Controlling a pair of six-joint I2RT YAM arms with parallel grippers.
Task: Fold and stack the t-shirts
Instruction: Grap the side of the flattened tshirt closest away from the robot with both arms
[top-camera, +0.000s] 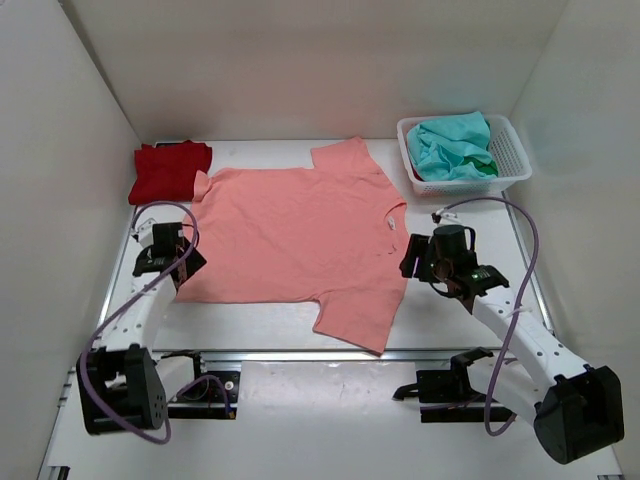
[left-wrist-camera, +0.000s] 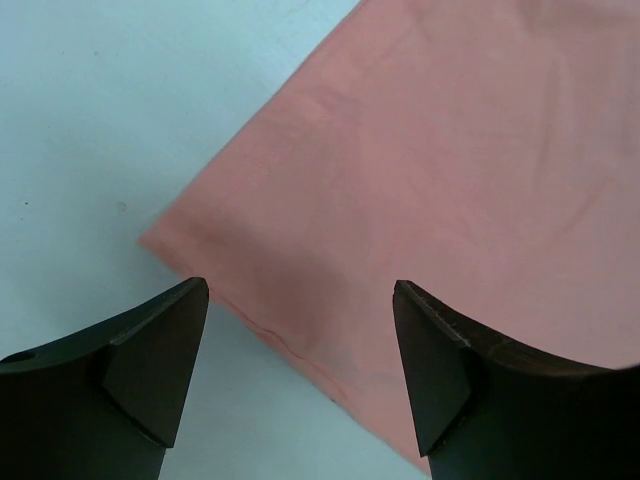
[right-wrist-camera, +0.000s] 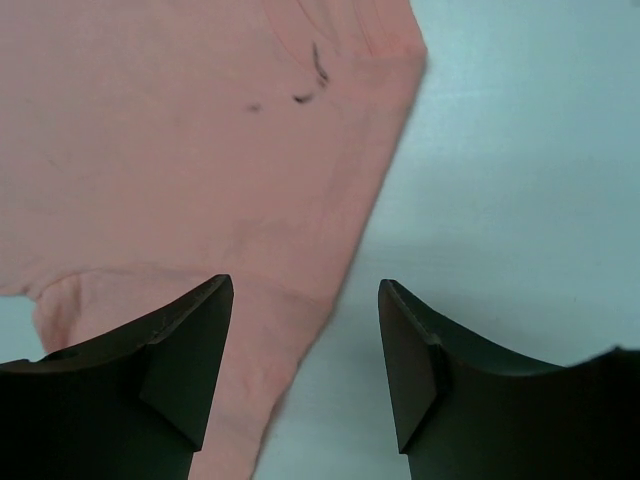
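In the middle of the counter (top-camera: 250, 322) the pink shirt (top-camera: 300, 235) lies spread flat, so I judge its fold is only beginning. My left claw (left-wrist-camera: 300, 300) hangs wide open and empty over the hem corner, and my right claw (right-wrist-camera: 305, 290) hangs partly open and empty over the shoulder edge. Next, both must drop, pinch the cloth and carry it across. The folded red shirt (top-camera: 170, 170) beside the far hem corner and the teal shirt (top-camera: 455, 148) in its basket (top-camera: 517, 165) should not block that.
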